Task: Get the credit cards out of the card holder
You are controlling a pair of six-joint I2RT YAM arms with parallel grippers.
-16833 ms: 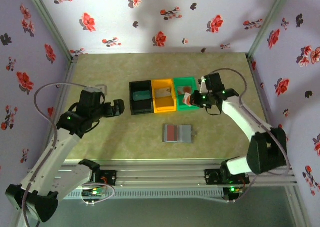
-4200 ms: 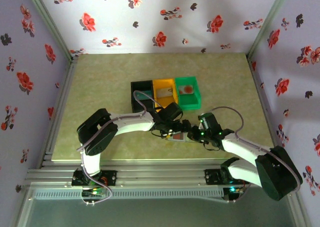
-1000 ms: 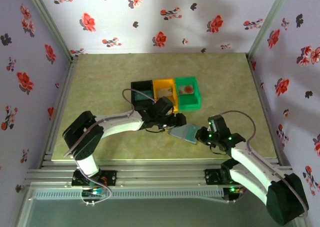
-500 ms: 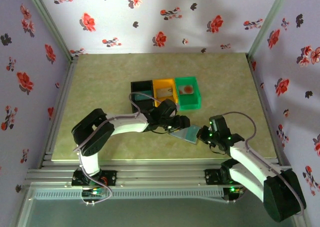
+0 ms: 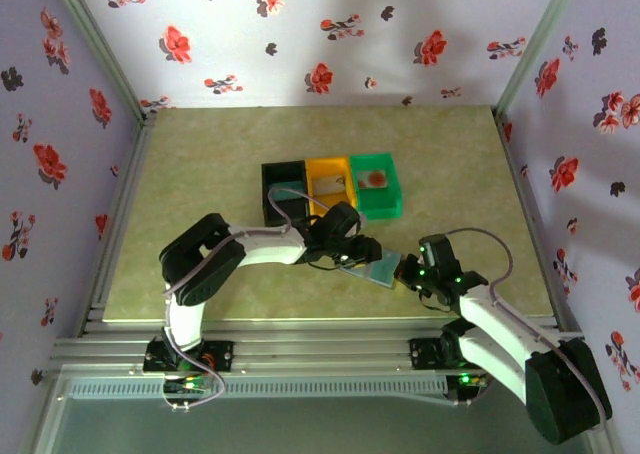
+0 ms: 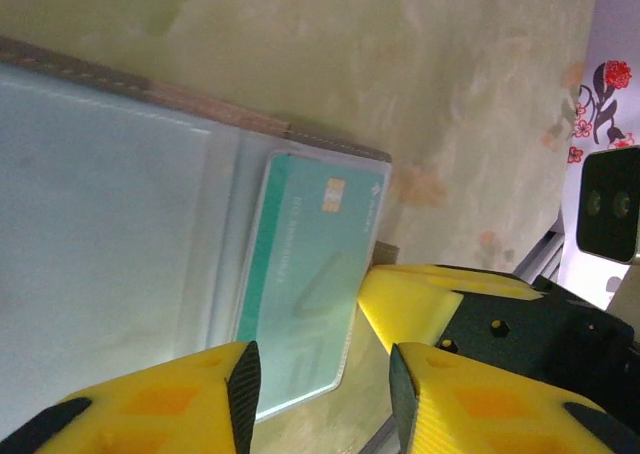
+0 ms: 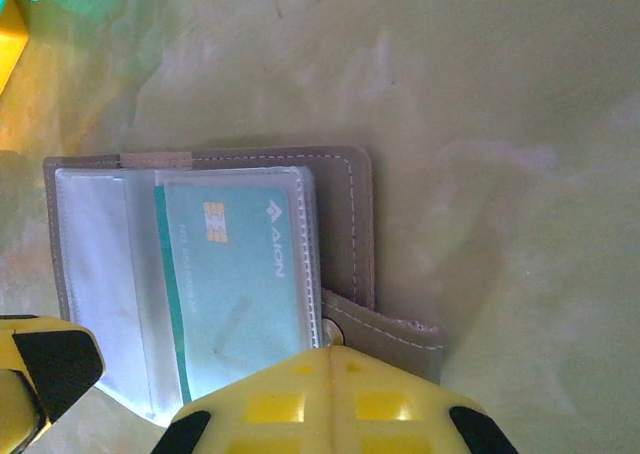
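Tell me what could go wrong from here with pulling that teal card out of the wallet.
1. The left fingers straddle the end of the teal card, which sits inside a clear sleeve; they may pinch sleeve and card together, dragging the wallet.
2. The right fingers grip only the wallet's edge by the snap tab, so a pull might slip it free.
3. Both sets of fingers sit close together and could bump.

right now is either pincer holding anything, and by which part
Right pincer pinches the card holder by its snap tab. Left pincer straddles the teal card's end; hold cannot be told.
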